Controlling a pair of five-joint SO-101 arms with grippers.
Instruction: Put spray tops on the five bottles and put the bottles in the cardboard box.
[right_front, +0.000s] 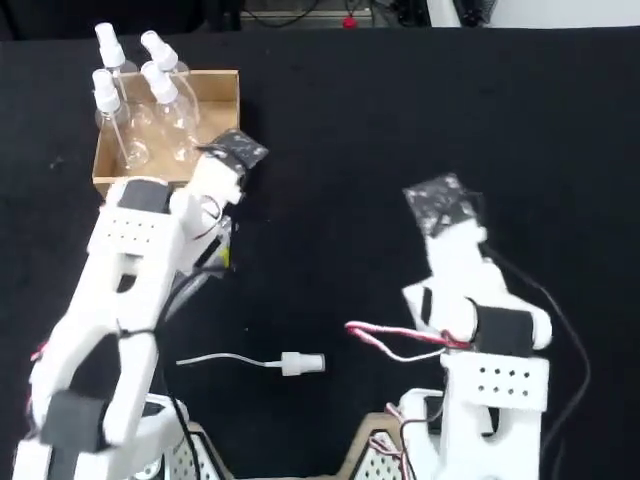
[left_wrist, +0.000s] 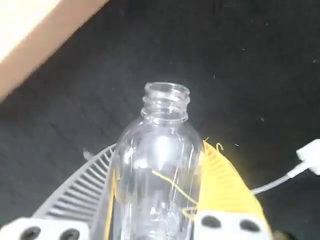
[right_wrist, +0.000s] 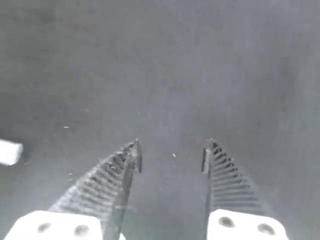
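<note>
A clear bottle (left_wrist: 155, 165) with a bare threaded neck stands between the grey and yellow fingers of my left gripper (left_wrist: 160, 150), which is shut on it. In the high view that gripper (right_front: 218, 245) hangs just in front of the cardboard box (right_front: 215, 95). Several bottles (right_front: 165, 100) with white spray tops stand upright inside the box. One loose spray top (right_front: 300, 362) with its thin tube lies on the black table, between the two arms near the front. My right gripper (right_wrist: 172, 152) is open over bare table and holds nothing.
The black tabletop (right_front: 350, 150) spreads wide around both arms. A corner of the box (left_wrist: 35, 35) lies close to the held bottle. The right arm (right_front: 470, 300) stands at the right, with red and white cables (right_front: 385, 340) draped beside it.
</note>
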